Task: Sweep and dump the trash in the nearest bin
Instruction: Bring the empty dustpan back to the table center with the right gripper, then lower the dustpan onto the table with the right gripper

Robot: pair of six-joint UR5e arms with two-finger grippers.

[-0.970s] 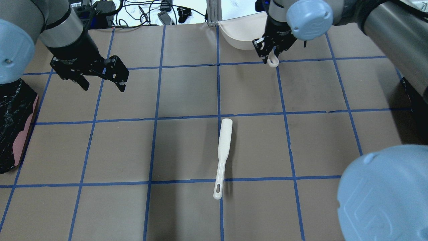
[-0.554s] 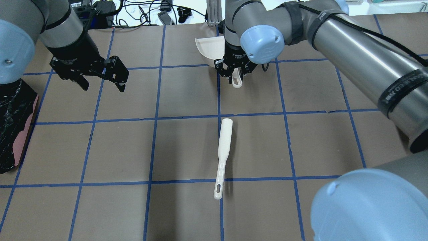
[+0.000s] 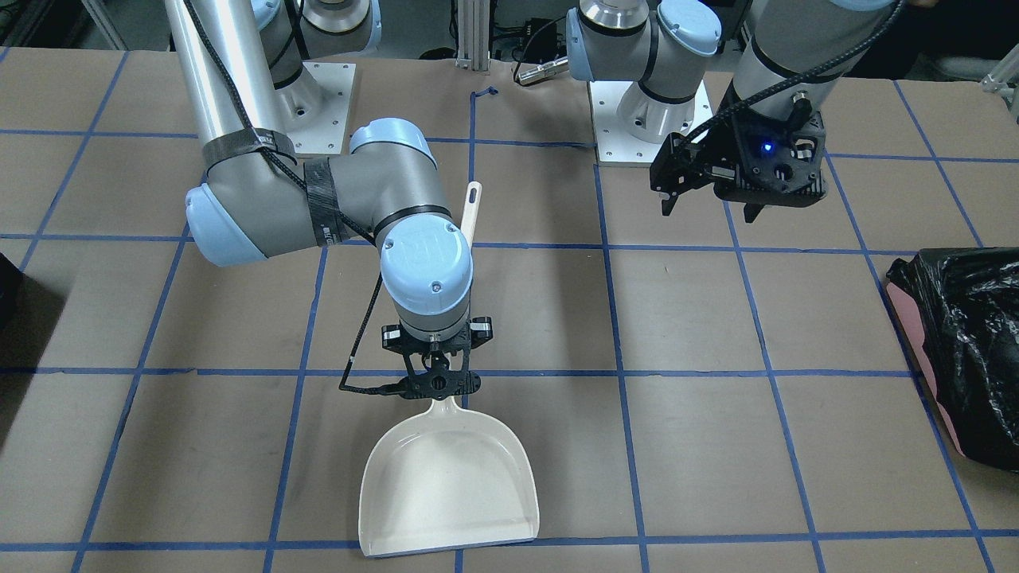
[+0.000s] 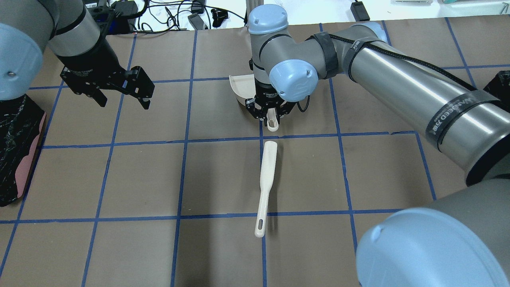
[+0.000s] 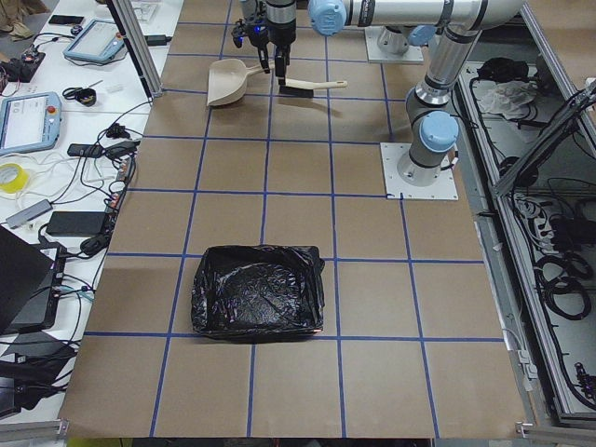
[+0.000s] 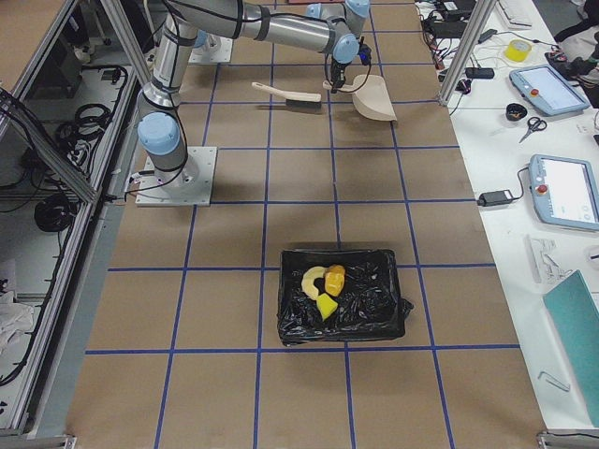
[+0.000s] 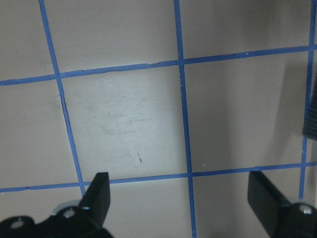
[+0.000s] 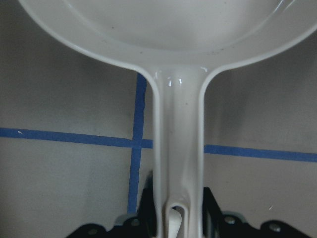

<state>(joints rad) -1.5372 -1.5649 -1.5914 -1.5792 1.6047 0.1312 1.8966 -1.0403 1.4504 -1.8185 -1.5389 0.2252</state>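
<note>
My right gripper (image 4: 271,115) is shut on the handle of a cream dustpan (image 3: 446,485), which sits empty and low over the table's far middle. In the right wrist view the handle (image 8: 178,148) runs between the shut gripper (image 8: 173,223). A cream brush (image 4: 266,179) lies on the table just in front of the pan. My left gripper (image 4: 121,99) is open and empty above the table (image 7: 178,198). The trash, a yellow-green sponge (image 6: 327,306), a pale croissant piece (image 6: 312,279) and an orange bun (image 6: 335,278), lies inside the black bin (image 6: 374,299) on my right side.
A pink bin lined with a crinkly black bag (image 4: 16,147) stands at the table's left end (image 5: 259,291). The right bin shows only as a black slab at the overhead view's right edge (image 4: 500,81). Cables and devices lie beyond the far edge.
My right arm has carried the dustpan from the far right toward the table's middle and nearer the brush. The left arm and the brush have not moved.
</note>
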